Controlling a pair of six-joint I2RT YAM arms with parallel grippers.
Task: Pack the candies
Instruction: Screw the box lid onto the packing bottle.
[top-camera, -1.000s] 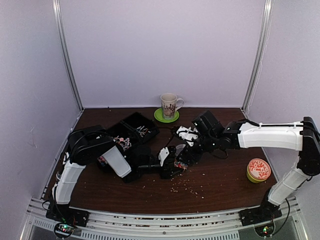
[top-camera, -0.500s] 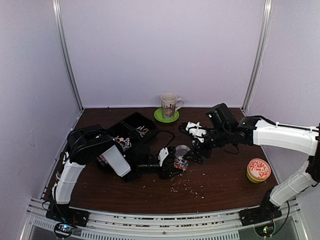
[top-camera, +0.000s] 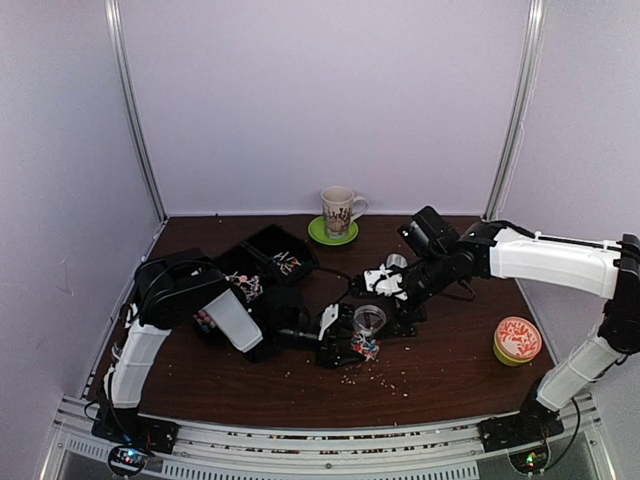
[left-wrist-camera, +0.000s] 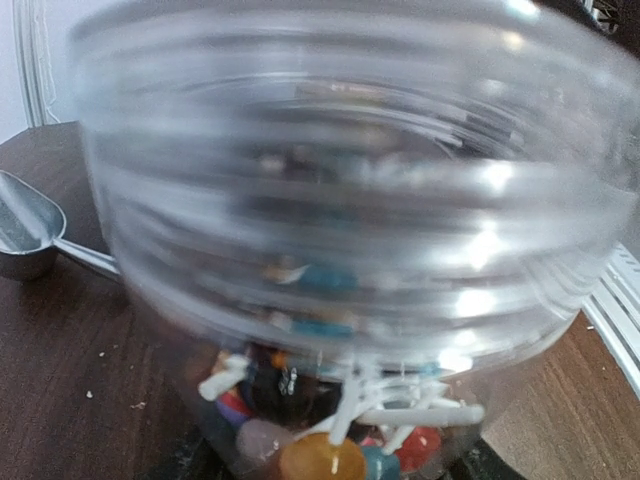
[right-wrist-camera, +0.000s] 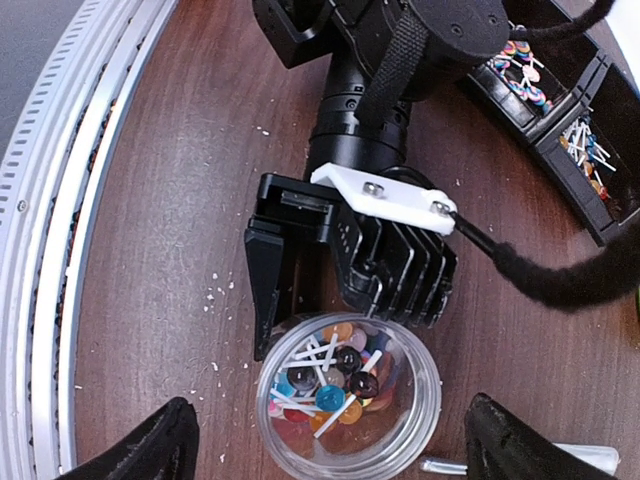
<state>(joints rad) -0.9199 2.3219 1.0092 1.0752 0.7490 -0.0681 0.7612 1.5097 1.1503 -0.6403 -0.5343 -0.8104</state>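
A clear plastic jar (top-camera: 367, 328) holds candies (right-wrist-camera: 340, 385): round coloured lollipops on white sticks. It fills the left wrist view (left-wrist-camera: 350, 230). My left gripper (top-camera: 340, 340) is shut on the jar near its base, low over the table; one of its black fingers (right-wrist-camera: 265, 290) shows in the right wrist view. My right gripper (top-camera: 395, 290) is open wide and empty just above and beyond the jar (right-wrist-camera: 345, 400), with its fingertips (right-wrist-camera: 150, 450) either side of the jar. More candies (top-camera: 246, 286) lie in a black compartment tray (top-camera: 262, 248).
A mug on a green coaster (top-camera: 338, 212) stands at the back. A round orange-patterned tin (top-camera: 517, 340) sits at the right. Pale crumbs (top-camera: 380, 376) are scattered in front of the jar. A metal scoop (left-wrist-camera: 28, 235) lies beside the jar.
My right gripper rose and drew back to the right, uncovering the jar, then came back close over it. The left gripper kept hold of the jar.
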